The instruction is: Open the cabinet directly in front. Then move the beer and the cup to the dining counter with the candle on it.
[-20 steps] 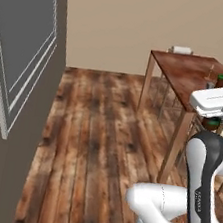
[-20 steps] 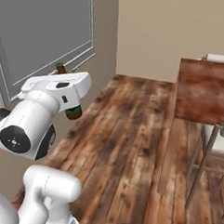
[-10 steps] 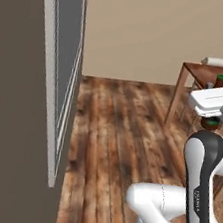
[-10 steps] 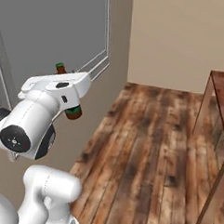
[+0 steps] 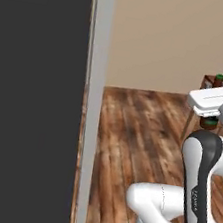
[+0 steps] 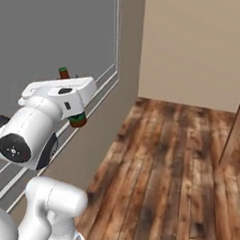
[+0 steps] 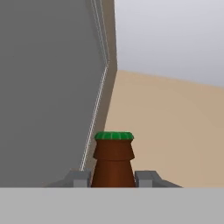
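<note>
One bottle, the beer (image 7: 113, 159), was held at its neck between the fingers of the pincer (image 7: 114, 178), at the bottom centre of the hand view. In the right base view its green cap (image 6: 63, 69) rose above the hand at upper left, and its base (image 6: 77, 121) showed below. The carrying step was judged to be in hand, with the beer lifted and in transit. A corner of the worktop (image 5: 208, 80) was seen at the right edge of the left base view. Next, an approach to that worktop would be needed, then a lowering of the beer upright before release.
</note>
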